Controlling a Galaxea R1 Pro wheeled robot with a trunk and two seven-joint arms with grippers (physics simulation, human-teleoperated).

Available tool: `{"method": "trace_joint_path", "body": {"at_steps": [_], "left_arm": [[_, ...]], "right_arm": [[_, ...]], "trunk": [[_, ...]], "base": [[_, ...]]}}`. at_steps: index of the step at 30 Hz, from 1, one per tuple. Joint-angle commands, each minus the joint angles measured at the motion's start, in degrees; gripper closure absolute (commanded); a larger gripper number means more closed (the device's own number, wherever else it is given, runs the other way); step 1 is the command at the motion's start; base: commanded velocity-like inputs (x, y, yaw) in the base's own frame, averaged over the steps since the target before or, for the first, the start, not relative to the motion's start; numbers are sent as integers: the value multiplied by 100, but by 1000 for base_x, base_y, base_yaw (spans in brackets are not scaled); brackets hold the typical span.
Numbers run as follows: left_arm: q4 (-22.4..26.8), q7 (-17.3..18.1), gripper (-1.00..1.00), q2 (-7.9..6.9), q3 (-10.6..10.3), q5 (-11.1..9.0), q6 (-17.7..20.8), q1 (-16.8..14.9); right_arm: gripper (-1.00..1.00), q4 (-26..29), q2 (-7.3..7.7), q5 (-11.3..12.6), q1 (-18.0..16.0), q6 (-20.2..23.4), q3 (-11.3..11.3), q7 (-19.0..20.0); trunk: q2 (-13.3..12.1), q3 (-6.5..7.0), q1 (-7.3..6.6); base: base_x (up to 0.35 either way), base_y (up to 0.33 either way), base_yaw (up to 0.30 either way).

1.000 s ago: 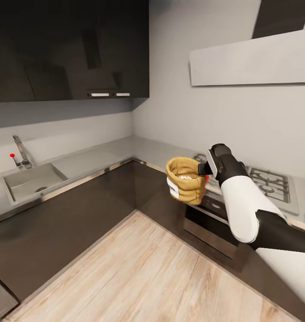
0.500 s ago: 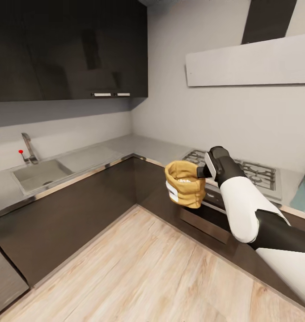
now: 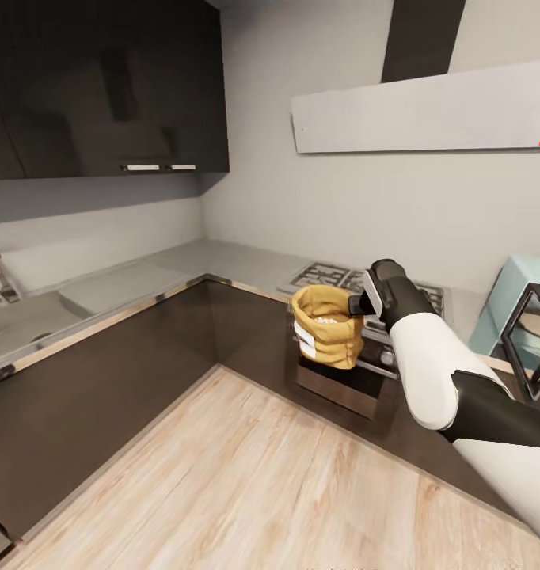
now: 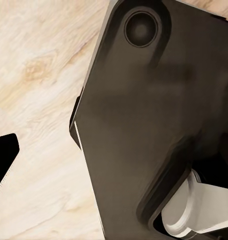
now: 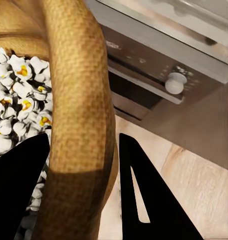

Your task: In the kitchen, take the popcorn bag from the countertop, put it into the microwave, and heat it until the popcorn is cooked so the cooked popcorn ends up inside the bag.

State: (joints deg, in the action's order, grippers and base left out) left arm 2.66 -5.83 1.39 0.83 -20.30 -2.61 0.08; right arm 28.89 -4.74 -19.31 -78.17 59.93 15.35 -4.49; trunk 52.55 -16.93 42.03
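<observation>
The right gripper [image 3: 357, 303] pinches the rolled rim of the popcorn bag [image 3: 327, 326], one finger [image 5: 16, 187] inside on the popcorn [image 5: 16, 95], one outside, held above the floor before the oven [image 3: 345, 376]. At three o'clock the microwave [image 3: 514, 305] is cut off by the picture's edge. The left gripper holds nothing.

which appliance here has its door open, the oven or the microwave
The microwave at the right edge: its dark glass door swings out toward the room. The oven under the hob, behind the popcorn bag, stays flush shut.
</observation>
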Motion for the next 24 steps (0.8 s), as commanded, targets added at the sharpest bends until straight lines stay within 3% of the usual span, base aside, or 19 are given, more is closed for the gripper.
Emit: {"method": "trace_joint_path", "body": {"at_steps": [1,18,24], "left_arm": [[5,-15,-100,2,5,-21,-12,1],[2,-6,-100,2,-17,-9,-19,1],[-2,-6,-100,10,-4,-9,-18,1]], "right_arm": [[100,0,-13,15,-7,7,40,-34],[100,-199,-41,24,-5,7,38,-34],[100,-199,-36,32,-6,7,40,-2]], "trunk": [[5,-7,1],[5,-7,1],[5,-7,1]], "base": [[0,0,-245],[0,0,-245],[-207,133,-104]]}}
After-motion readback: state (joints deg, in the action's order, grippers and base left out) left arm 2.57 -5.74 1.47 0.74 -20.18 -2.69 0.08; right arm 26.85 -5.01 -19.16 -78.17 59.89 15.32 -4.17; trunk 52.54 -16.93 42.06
